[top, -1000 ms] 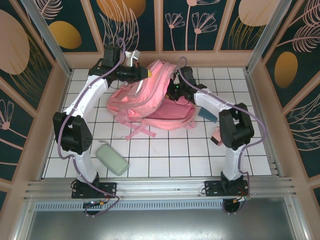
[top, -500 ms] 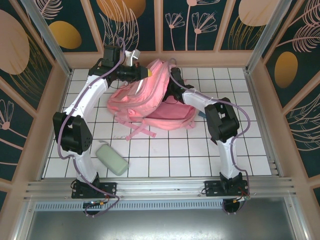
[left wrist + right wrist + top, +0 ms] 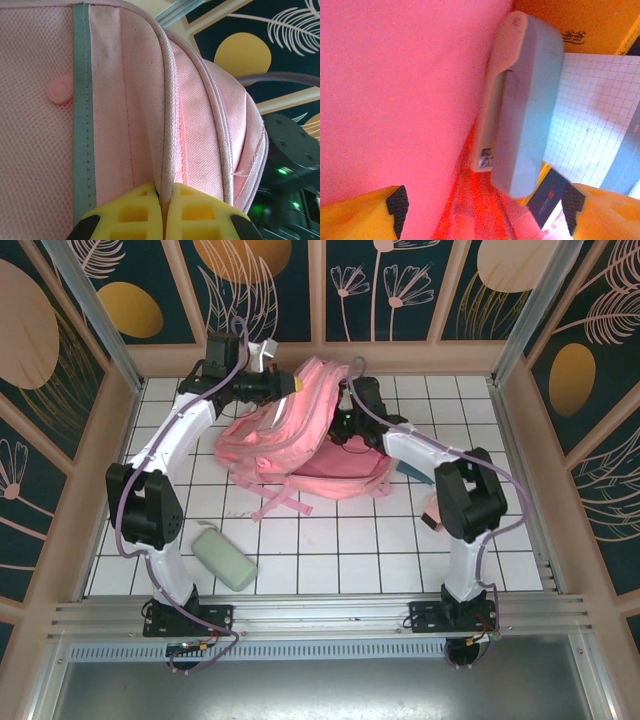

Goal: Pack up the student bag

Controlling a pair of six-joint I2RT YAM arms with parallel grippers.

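Right claw [image 3: 485, 205] wider now, stapler [image 3: 527, 110] loose

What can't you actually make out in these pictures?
- Top view: the inside of the student bag, hidden by its own flap and the right arm.
- Top view: a teal thing, mostly under that arm; unidentifiable.
- Right wrist view: a dark card, cut off behind the grey-blue object; its print is too small.

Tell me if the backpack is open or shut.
Open. The left gripper pinches the backpack by its rim, lifting the flap off a darker inside; the right gripper hangs open at that mouth, by a grey-blue stapler.
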